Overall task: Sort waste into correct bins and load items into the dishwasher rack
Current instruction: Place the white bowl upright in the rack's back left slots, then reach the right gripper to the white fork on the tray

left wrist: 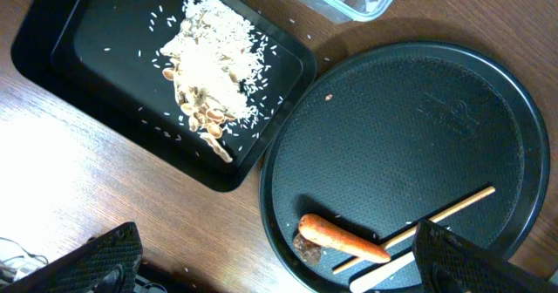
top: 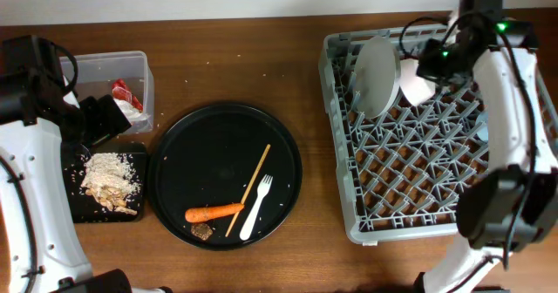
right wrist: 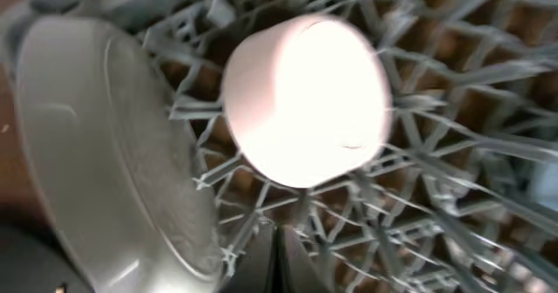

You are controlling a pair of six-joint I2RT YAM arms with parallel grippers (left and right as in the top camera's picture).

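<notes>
The grey dishwasher rack (top: 418,153) holds a white plate (top: 377,77) standing on edge, with a pale pink bowl (top: 414,84) on its side beside it. My right gripper (right wrist: 277,258) is shut on nothing just short of the bowl (right wrist: 305,101), and shows from above as the right gripper (top: 433,66) at the rack's far side. My left gripper (left wrist: 279,271) is open above the table, near the shallow black tray (left wrist: 96,40) of pale food scraps (left wrist: 214,62). A brown bit (left wrist: 307,248) touches the carrot. The clear tub (top: 109,71) holds the red wrapper (top: 125,92) and white tissue.
The carrot, brown bit, white fork (top: 257,207) and a wooden chopstick (top: 250,197) lie on a large round black tray (top: 218,145) mid-table. Loose rice grains dot the wood near the tub. The rack's wall rises at the right.
</notes>
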